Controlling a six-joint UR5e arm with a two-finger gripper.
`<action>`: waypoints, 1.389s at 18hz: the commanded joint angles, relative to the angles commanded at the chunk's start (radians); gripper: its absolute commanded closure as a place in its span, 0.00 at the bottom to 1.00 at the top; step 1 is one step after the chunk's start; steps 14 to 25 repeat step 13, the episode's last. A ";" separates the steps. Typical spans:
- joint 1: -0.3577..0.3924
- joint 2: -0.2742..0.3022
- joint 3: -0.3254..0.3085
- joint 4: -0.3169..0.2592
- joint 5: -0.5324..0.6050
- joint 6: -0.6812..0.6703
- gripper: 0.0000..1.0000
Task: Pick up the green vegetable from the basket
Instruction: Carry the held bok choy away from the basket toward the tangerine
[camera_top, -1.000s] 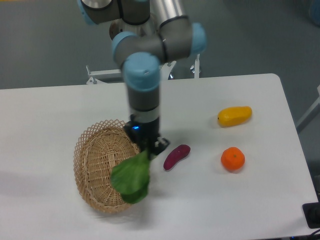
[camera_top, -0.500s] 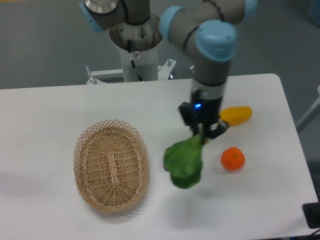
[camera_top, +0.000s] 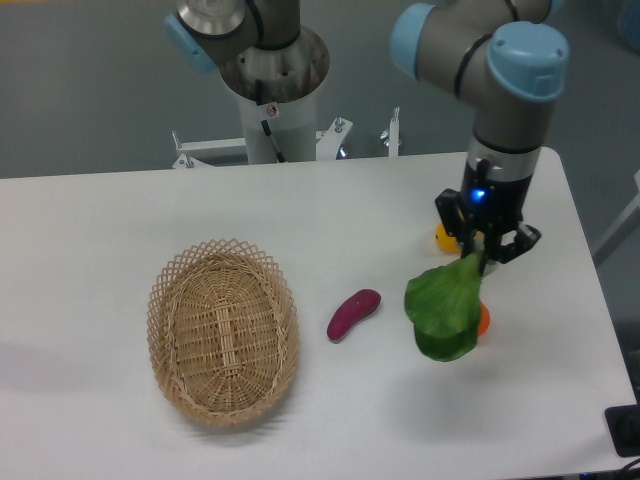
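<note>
My gripper (camera_top: 487, 252) is shut on the stalk end of the green vegetable (camera_top: 444, 306), whose broad dark green leaves hang down above the right part of the table. The light tan wicker basket (camera_top: 222, 332) sits at the left, well apart from the gripper, and holds nothing that I can see.
A purple eggplant-like piece (camera_top: 353, 313) lies on the table between the basket and the hanging vegetable. An orange fruit (camera_top: 483, 319) and a yellow piece (camera_top: 441, 237) are mostly hidden behind the vegetable and the gripper. The arm's base (camera_top: 270, 90) stands at the back.
The gripper has carried the green vegetable from over the basket to the right, past the purple piece, and now holds it over the orange fruit.
</note>
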 joint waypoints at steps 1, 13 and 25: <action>0.000 0.000 0.002 -0.002 0.002 0.000 0.72; -0.005 0.005 -0.008 0.003 0.005 -0.006 0.72; -0.005 0.005 -0.008 0.003 0.005 -0.006 0.72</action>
